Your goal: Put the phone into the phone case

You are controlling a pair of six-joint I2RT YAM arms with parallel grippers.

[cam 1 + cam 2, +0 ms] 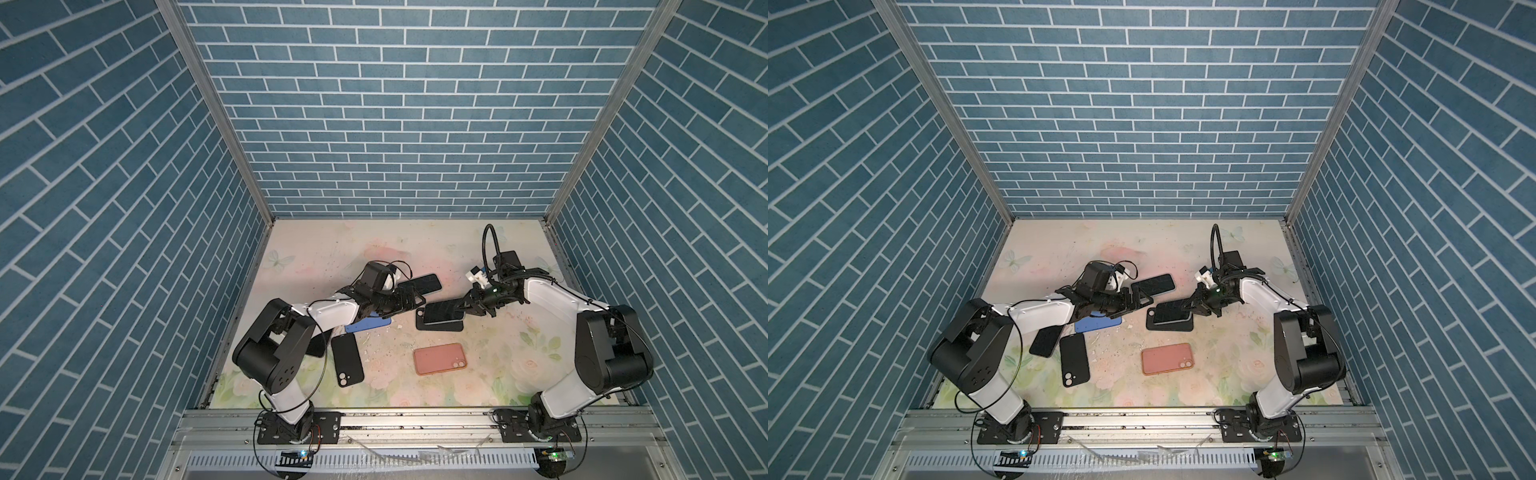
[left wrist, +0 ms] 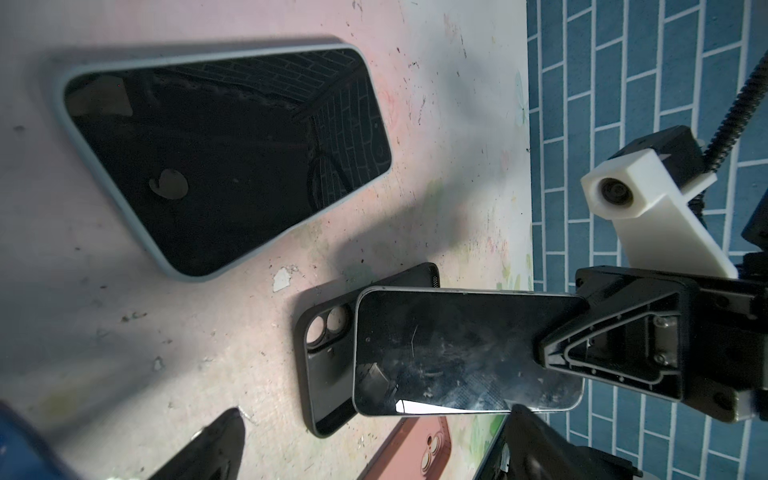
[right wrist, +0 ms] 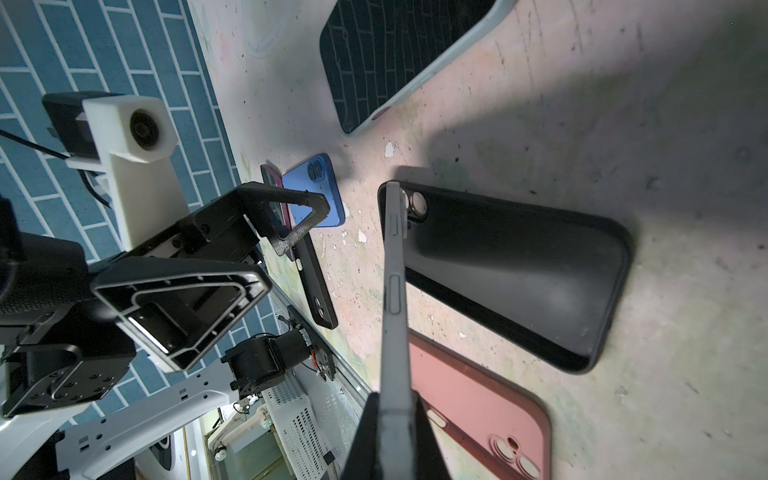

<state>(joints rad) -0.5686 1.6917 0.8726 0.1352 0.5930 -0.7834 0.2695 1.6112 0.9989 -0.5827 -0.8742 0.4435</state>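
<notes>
Right end effector (image 3: 395, 401): clamped on one short end of the phone (image 3: 394, 266), held tilted over the open black phone case (image 3: 519, 270) on the desk (image 3: 685, 124), long axes nearly parallel, far end at the case's camera cutout; left end effector (image 1: 415, 299) spread wide, just beside.

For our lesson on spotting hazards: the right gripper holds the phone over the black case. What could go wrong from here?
The right gripper pinches the phone by one end only, so it may pivot when pressed. The black case lies loose, the open left gripper not holding it, so it may slide.
</notes>
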